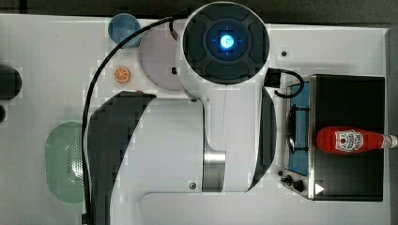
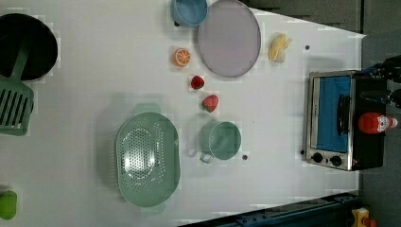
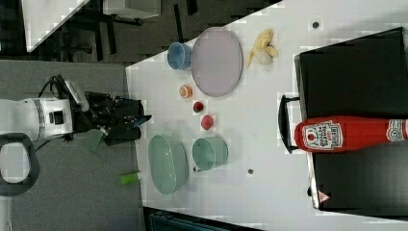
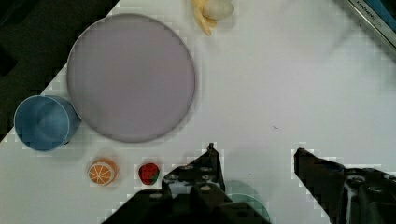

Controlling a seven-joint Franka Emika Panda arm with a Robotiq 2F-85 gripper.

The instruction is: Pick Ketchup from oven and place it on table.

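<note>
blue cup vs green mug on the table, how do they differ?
The small blue cup shows no handle; the pale green mug has one. The blue cup sits touching the round lilac plate; the green mug sits apart beside the perforated green colander. Both rest on the white table, openings showing.

Open gripper above table; purple plate beside blue cup.

Dark grey floor around; second white tabletop beyond.
</note>
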